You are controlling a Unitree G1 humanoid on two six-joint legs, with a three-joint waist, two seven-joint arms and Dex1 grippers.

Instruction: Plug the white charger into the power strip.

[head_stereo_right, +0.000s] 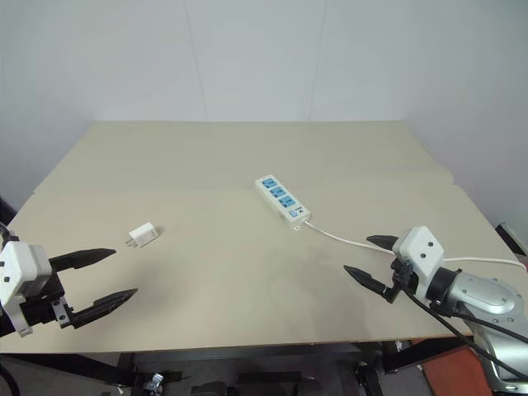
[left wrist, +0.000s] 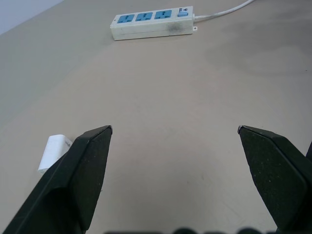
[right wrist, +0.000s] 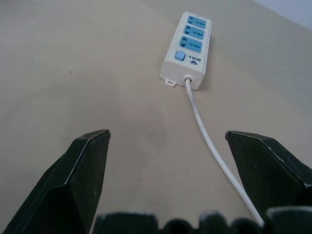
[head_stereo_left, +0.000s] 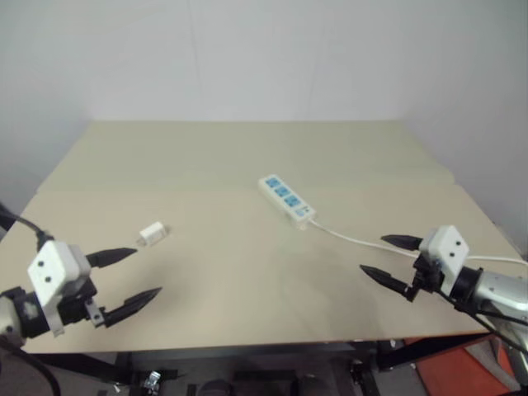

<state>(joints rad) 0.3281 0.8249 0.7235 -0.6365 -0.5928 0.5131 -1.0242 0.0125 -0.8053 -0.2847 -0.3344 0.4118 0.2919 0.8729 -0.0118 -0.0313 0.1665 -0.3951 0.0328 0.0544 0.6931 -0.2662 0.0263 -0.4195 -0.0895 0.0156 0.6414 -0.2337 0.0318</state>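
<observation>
Your right wrist view shows the power strip (right wrist: 187, 46) has a blue switch by its cord (right wrist: 209, 146), apparently. Both grippers, left gripper (head_stereo_left: 132, 276) and right gripper (head_stereo_left: 384, 257), hover spread wide, empty; white charger (head_stereo_left: 153, 233) lies near the left.

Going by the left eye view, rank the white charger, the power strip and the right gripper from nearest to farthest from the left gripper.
1. The white charger, just ahead of the open left gripper on the table's left side.
2. The power strip, lying past mid-table, toward the right.
3. The right gripper, open, over the table's right front, above the strip's cord.
</observation>
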